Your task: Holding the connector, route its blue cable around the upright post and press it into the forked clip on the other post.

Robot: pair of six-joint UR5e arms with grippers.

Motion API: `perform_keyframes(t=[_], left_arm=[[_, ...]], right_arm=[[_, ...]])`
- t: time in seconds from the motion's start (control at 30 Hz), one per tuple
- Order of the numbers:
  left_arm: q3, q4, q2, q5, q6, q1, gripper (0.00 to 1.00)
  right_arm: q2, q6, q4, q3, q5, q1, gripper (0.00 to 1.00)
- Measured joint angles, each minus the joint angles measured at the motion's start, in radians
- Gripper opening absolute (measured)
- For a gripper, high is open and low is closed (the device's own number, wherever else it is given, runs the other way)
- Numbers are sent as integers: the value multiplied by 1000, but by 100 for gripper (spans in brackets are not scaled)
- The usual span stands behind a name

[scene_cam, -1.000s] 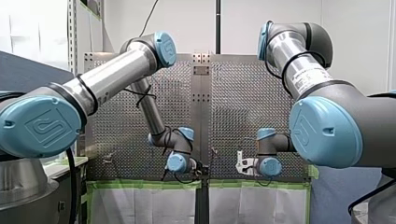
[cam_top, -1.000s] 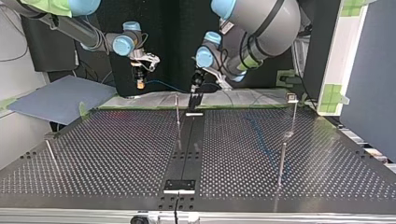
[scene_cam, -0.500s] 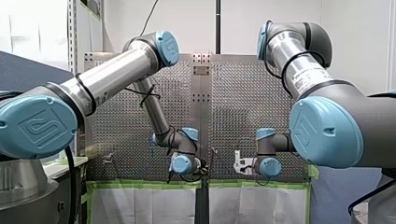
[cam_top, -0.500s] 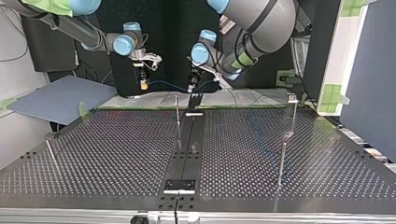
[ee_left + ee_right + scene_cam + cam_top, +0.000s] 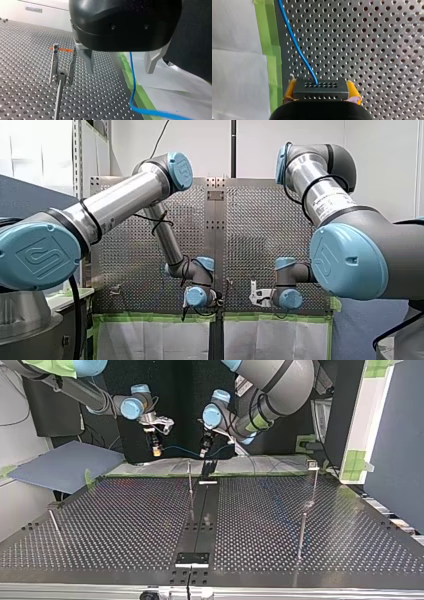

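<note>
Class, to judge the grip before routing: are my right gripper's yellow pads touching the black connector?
Touching. The right wrist view shows the connector clamped between the right gripper's yellow pads, one pressed against each side, no gap.

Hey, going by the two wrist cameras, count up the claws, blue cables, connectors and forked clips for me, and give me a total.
Claws: 2 (my left claw, my right claw)
Blue cable: 1
Connector: 1
Forked clip: 1
Total: 5

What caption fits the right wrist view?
My right jaws, yellow-padded, clamp the connector; its blue cable runs over the perforated table.
</note>
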Motion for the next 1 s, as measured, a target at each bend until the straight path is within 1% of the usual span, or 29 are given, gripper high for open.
perform_keyframes(t=[0.13, 0.23, 0.3, 0.47, 0.57, 0.7, 0.9, 1.0], left_arm=[[0, 15, 0, 5, -30, 0, 99], [3, 28, -5, 18, -54, 0, 99], [8, 31, -16, 24, -72, 0, 99], [15, 36, -38, 27, -112, 3, 99], [16, 37, -42, 30, -139, 4, 99], [17, 42, -43, 28, -173, 6, 99], [26, 58, -43, 25, -202, 8, 99], [38, 54, -52, 18, -210, 9, 99]], right_arm=[[0, 0, 0, 0, -31, 4, 0], [0, -1, -1, 0, -50, 6, 0], [0, 0, -1, 0, -56, 6, 0], [0, 10, -2, 0, -62, 1, 0], [0, 12, 1, 0, -62, -2, 0], [0, 13, 2, 0, -63, -2, 0], [-1, 13, 1, 0, -72, 3, 0], [-1, 13, 2, 0, -78, 4, 0]])
